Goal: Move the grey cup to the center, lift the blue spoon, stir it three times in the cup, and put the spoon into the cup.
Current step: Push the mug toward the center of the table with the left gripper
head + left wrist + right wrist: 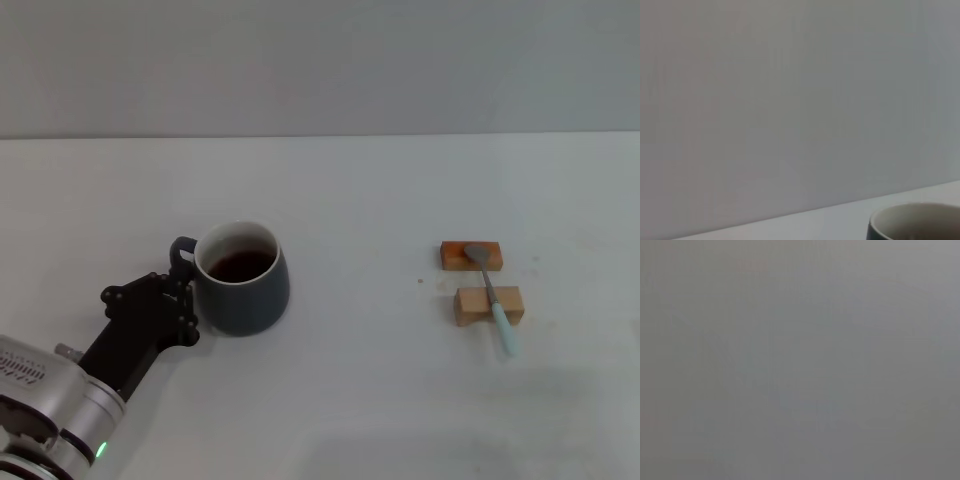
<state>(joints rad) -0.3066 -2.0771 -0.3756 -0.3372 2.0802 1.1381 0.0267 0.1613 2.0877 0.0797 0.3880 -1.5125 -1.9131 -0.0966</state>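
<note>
The grey cup (pixel 243 292) stands on the white table (pixel 360 400) left of the middle, with dark brown liquid inside and its small handle (pixel 180 250) toward the left. My left gripper (pixel 187 305) is low at the cup's left side, just below the handle and against the cup's wall. The cup's rim also shows in the left wrist view (pixel 920 220). The blue spoon (pixel 490 295) lies at the right across two small wooden blocks, metal bowl to the far side, pale blue handle toward me. My right gripper is out of view.
The far wooden block (pixel 470 256) and the near one (pixel 488 305) hold the spoon off the table. A grey wall (pixel 320 60) stands behind the table's far edge. The right wrist view shows only plain grey.
</note>
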